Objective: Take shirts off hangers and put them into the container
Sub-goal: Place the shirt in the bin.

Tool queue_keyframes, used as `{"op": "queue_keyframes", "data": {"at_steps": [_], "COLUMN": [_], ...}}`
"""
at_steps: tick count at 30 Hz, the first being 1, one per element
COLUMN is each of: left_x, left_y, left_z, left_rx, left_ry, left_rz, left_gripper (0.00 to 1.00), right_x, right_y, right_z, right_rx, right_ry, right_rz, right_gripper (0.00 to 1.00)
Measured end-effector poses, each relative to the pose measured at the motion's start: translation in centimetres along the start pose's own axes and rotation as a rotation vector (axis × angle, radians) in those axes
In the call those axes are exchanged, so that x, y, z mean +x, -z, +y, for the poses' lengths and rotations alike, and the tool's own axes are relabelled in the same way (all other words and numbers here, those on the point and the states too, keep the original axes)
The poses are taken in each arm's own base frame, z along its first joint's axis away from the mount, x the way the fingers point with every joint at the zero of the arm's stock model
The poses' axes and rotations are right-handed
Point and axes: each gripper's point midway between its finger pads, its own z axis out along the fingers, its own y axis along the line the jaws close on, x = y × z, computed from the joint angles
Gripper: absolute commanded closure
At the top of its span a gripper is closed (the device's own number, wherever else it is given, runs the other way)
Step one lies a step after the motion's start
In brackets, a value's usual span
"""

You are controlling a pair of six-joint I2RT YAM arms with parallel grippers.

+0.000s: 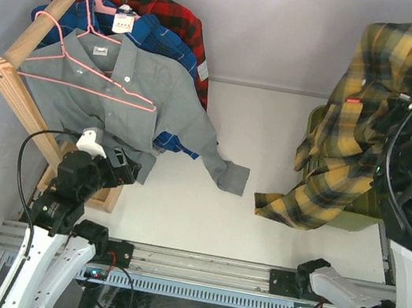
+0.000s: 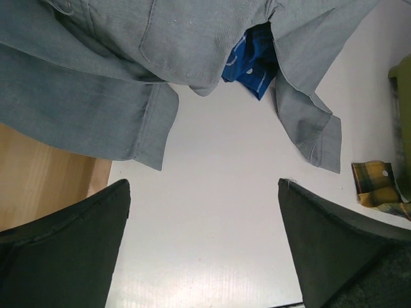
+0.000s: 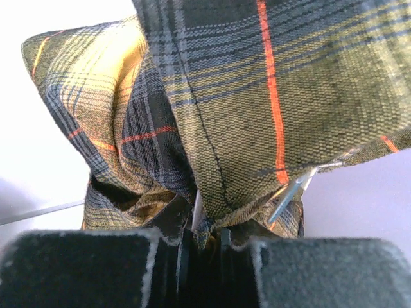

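The yellow-black plaid shirt (image 1: 355, 124) hangs bunched over the olive container (image 1: 359, 221) at the right, pinched tight in the right gripper (image 3: 199, 239) (one cuff trails on the table (image 1: 273, 134)), while the left gripper (image 2: 202, 186) gapes wide, holding nothing, beneath the grey shirt (image 1: 122, 83) on its pink hanger (image 1: 84, 73).

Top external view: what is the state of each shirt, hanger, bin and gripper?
Yellow-black plaid shirt: off its hanger, held up.
Plain grey shirt: hanging on the wooden rail.
Blue plaid shirt: hanging behind it.
Red-black plaid shirt: hanging.
Front pink hanger: bare.
Olive-green plastic bin: mostly hidden by the yellow shirt.
Left gripper: open, empty.
Right gripper: shut on the yellow shirt.
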Motion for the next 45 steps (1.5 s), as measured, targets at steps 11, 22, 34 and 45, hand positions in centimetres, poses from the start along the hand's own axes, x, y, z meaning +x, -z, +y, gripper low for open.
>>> {"op": "queue_keyframes", "data": {"at_steps": [11, 22, 34, 45], "left_x": [-1.1, -1.3, -1.4, -1.4], "left_y": [0.6, 0.5, 0.5, 0.4], "left_z": [0.7, 1.1, 1.1, 1.1], "left_rx": [-0.032, -0.052, -0.055, -0.055], "left_ry": [-0.021, -0.021, -0.021, -0.021], "left_rz": [-0.072, -0.081, -0.082, -0.082], "left_gripper": [0.00, 0.00, 0.00, 0.00], "right_x": [10.7, 32.0, 38.6, 43.7], "right_y": [-5.4, -4.3, -6.4, -10.4], "right_z": [-4.8, -0.5, -3.4, -3.6], "right_rx": [0.133, -0.028, 0.213, 0.283], "right_ry": [0.048, -0.015, 0.026, -0.013], "right_rz": [0.325, 0.881, 0.951, 0.920], "right_gripper": [1.00, 1.00, 1.00, 0.84]}}
